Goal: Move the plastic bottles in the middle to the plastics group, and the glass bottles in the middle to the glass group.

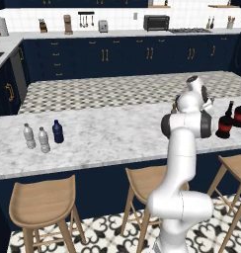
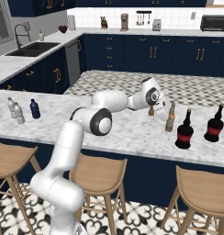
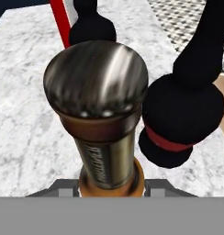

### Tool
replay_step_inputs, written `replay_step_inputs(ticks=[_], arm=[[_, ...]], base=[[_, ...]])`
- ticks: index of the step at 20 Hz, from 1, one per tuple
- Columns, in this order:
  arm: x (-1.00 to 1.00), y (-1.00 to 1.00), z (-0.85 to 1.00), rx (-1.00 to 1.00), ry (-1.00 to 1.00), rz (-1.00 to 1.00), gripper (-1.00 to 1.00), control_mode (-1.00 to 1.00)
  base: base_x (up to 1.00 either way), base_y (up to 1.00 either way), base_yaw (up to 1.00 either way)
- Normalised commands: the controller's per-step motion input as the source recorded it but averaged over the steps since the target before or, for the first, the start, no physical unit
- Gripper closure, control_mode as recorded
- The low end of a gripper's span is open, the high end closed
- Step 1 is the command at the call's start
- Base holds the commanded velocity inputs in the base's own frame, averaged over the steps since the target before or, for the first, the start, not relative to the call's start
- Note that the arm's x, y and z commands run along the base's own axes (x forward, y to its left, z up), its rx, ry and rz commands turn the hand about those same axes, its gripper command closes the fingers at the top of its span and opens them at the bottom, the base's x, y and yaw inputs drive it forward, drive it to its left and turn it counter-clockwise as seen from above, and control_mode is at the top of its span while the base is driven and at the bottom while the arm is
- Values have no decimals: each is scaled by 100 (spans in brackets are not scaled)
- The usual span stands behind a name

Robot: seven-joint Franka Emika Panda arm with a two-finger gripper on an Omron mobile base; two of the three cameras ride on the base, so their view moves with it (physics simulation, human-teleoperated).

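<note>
The slim amber bottle (image 3: 102, 137), with its metallic cap (image 3: 95, 78) toward the camera, sits between my gripper's (image 3: 112, 186) fingertips, which press its lower sides. In the right base view the gripper (image 2: 164, 111) holds this amber bottle (image 2: 170, 117) upright, low over the counter, just left of two squat black red-banded bottles (image 2: 184, 130) (image 2: 215, 123). The nearer black bottle (image 3: 182, 119) is close beside the amber one. Far to the left stand two clear water bottles (image 1: 28, 136) (image 1: 43, 140) and a dark blue bottle (image 1: 57, 131) together.
A brown bottle (image 2: 151, 111) stands on the marble counter (image 2: 123, 128) just behind the hand. Wooden stools (image 1: 43, 200) line the counter's near edge. A sink (image 2: 31, 48) lies at the far left.
</note>
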Motion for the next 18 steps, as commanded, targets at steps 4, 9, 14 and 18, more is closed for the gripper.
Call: replay_step_inputs(ticks=[4,9,14,18], arm=[[6,-7,-4,0,6,0,100,-100],[3,-23,-38,0,1,0,100,-100],[0,-11,-44,0,0,0,100,-100],[0,-2,-35,0,-2,0,100,-100]], base=[[0,0,0],[0,0,0],[0,0,0],[0,0,0]])
